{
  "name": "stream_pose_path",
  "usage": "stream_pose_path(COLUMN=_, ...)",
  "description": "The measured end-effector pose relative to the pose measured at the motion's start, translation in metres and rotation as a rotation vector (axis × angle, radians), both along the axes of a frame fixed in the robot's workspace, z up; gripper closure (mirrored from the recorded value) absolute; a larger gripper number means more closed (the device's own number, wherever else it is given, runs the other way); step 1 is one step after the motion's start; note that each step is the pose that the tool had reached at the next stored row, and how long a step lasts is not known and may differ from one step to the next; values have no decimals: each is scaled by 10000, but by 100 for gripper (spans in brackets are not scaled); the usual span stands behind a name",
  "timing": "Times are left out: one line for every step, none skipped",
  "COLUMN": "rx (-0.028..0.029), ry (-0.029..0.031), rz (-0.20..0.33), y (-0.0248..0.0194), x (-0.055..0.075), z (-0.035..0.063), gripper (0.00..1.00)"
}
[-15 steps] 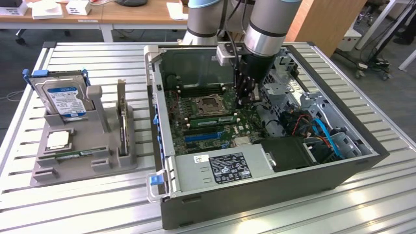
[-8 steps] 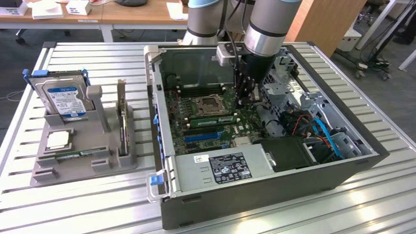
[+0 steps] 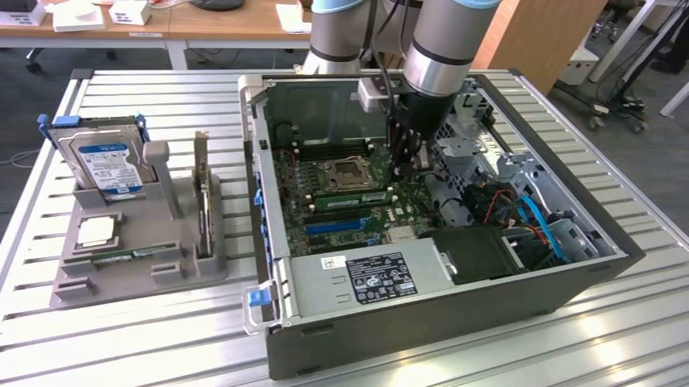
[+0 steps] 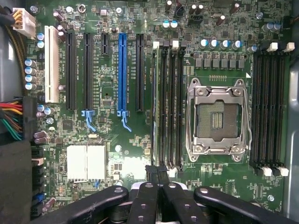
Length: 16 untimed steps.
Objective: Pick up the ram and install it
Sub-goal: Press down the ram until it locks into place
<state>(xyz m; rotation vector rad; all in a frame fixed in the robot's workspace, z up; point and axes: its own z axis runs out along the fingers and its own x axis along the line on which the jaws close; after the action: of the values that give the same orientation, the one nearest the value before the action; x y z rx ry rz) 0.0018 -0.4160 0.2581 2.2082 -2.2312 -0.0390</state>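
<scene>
The ram (image 3: 347, 197) is a thin green stick standing on edge in a memory slot beside the CPU socket (image 3: 347, 171), inside the open computer case (image 3: 431, 322). In the wrist view it appears edge-on as a narrow strip (image 4: 155, 102) in the outermost of several black slots. My gripper (image 3: 402, 173) reaches down into the case at one end of that stick. Its dark fingertips (image 4: 152, 173) are pressed together, and the gripper (image 4: 157, 171) sits shut right over the end of the slot row. I cannot tell whether the tips touch the stick.
A grey holder (image 3: 76, 282) on the exterior view's left carries a hard drive (image 3: 102, 161), an upright expansion card (image 3: 202, 185) and a narrow green strip (image 3: 129, 256). Inside the case are the power supply (image 3: 366, 278), cables (image 3: 528, 214) and a blue slot (image 4: 122, 70).
</scene>
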Motion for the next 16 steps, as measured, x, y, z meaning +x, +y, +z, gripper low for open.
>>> stream_pose_path(rx=0, ry=0, rz=0, y=0, x=0, z=-6, gripper=90)
stream_pose_path(rx=0, ry=0, rz=0, y=0, x=0, z=-12, gripper=90)
stream_pose_path(rx=-2, ry=0, rz=0, y=0, x=0, z=-13, gripper=90)
stream_pose_path(rx=-2, ry=0, rz=0, y=0, x=0, z=-13, gripper=90)
stream_pose_path(rx=-2, ry=0, rz=-1, y=0, x=0, z=-13, gripper=90)
stream_pose_path(rx=-2, ry=0, rz=0, y=0, x=0, z=-13, gripper=90)
stream_pose_path(rx=-2, ry=0, rz=0, y=0, x=0, z=-13, gripper=90)
stream_pose_path(rx=-1, ry=0, rz=0, y=0, x=0, z=-14, gripper=90)
stream_pose_path(rx=1, ry=-1, rz=0, y=0, x=0, z=-17, gripper=90)
stream_pose_path(rx=4, ry=-1, rz=-1, y=1, x=0, z=-22, gripper=90)
stream_pose_path(rx=2, ry=-1, rz=0, y=0, x=0, z=-28, gripper=90)
stream_pose_path(rx=-2, ry=0, rz=0, y=0, x=0, z=-34, gripper=90)
stream_pose_path(rx=1, ry=0, rz=0, y=0, x=0, z=-44, gripper=90)
stream_pose_path(rx=0, ry=0, rz=0, y=0, x=0, z=-53, gripper=90)
stream_pose_path(rx=-1, ry=0, rz=0, y=0, x=0, z=-61, gripper=90)
stream_pose_path(rx=0, ry=0, rz=0, y=0, x=0, z=-70, gripper=90)
